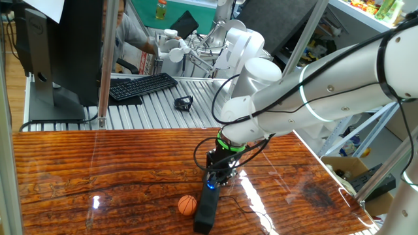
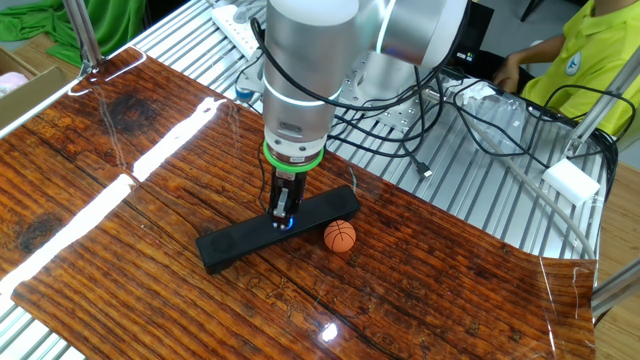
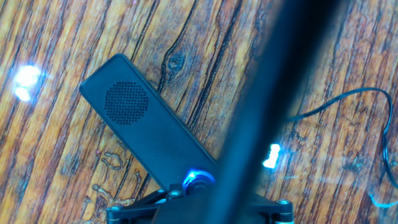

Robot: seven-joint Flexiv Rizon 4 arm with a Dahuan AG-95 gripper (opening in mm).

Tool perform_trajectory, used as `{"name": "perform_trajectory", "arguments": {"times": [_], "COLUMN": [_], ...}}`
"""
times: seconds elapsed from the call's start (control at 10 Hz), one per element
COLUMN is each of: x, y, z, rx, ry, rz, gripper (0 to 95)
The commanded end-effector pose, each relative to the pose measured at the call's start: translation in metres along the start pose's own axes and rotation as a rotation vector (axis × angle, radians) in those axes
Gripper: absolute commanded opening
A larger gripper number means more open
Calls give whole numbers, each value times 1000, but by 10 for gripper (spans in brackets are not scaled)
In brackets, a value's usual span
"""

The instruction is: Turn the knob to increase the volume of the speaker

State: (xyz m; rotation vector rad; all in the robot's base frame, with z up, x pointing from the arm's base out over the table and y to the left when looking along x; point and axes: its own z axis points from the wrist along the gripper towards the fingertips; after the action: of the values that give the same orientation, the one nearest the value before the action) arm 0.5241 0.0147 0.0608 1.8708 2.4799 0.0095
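The speaker [image 2: 235,240] is a long slim black bar lying flat on the wooden table; it also shows in both fixed views [image 1: 206,212] and in the hand view [image 3: 140,121]. Its knob [image 2: 284,223] glows blue near the bar's middle, and shows in both fixed views [image 1: 211,186] and at the bottom of the hand view [image 3: 198,180]. My gripper [image 2: 284,214] points straight down onto the knob, fingers close together around it [image 1: 213,179] [image 3: 198,188]. The jaws look shut on the knob. A blurred dark band crosses the hand view and hides part of the speaker.
A small orange ball [image 2: 340,235] lies right beside the speaker, also in both fixed views [image 1: 187,205]. A black keyboard [image 1: 140,86] and a monitor stand on the metal bench behind the table. Thin cables [image 3: 336,102] trail over the wood near the speaker.
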Motion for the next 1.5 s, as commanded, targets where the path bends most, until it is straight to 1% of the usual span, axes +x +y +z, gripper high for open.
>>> {"name": "perform_trajectory", "arguments": {"times": [0.1,0.7,1.1,1.5], "x": [0,-1,-1,-1], "y": [0,0,0,0], "z": [5,5,5,5], "rx": [-2,-6,-14,-14], "ry": [3,8,6,6], "rz": [12,38,35,20], "gripper": [0,0,0,0]}}
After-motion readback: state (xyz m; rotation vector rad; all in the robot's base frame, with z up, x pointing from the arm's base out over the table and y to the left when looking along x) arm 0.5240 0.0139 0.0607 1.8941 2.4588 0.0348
